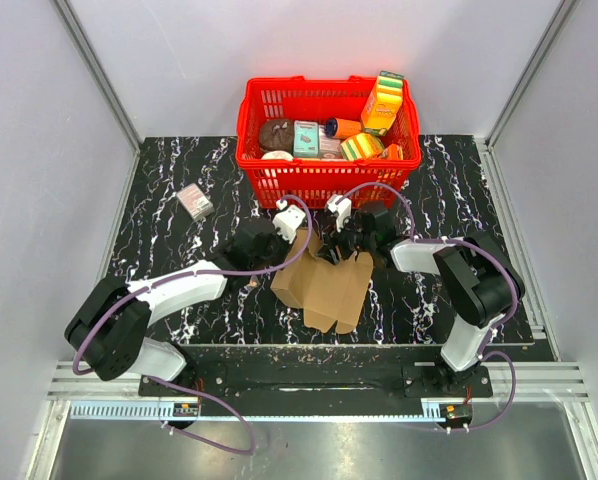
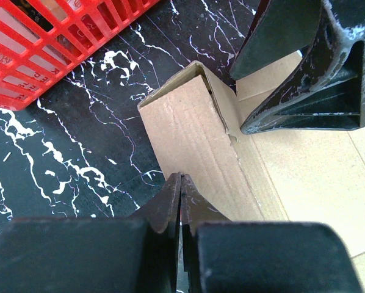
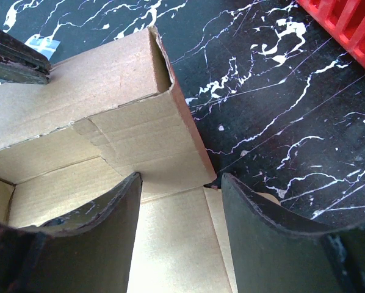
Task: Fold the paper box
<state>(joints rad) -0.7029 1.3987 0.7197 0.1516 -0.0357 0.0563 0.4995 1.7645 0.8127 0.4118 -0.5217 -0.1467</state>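
The paper box (image 1: 324, 285) is brown cardboard lying partly folded at the table's middle, with one side wall raised (image 2: 188, 140) and the base flat (image 3: 170, 250). My left gripper (image 1: 299, 245) is shut. Its tips (image 2: 181, 182) rest against the outer face of the raised wall, with no cardboard visible between the fingers. My right gripper (image 1: 337, 250) is open and empty. Its two fingers (image 3: 103, 232) hang just over the box base beside the raised wall's corner (image 3: 179, 201). The right fingers also show in the left wrist view (image 2: 304, 67).
A red basket (image 1: 269, 180) full of colourful packages stands just behind the box, close to both wrists; it shows in the wrist views too (image 2: 36, 55) (image 3: 347, 24). A small pinkish-grey box (image 1: 194, 202) lies at the back left. Grey walls enclose the table.
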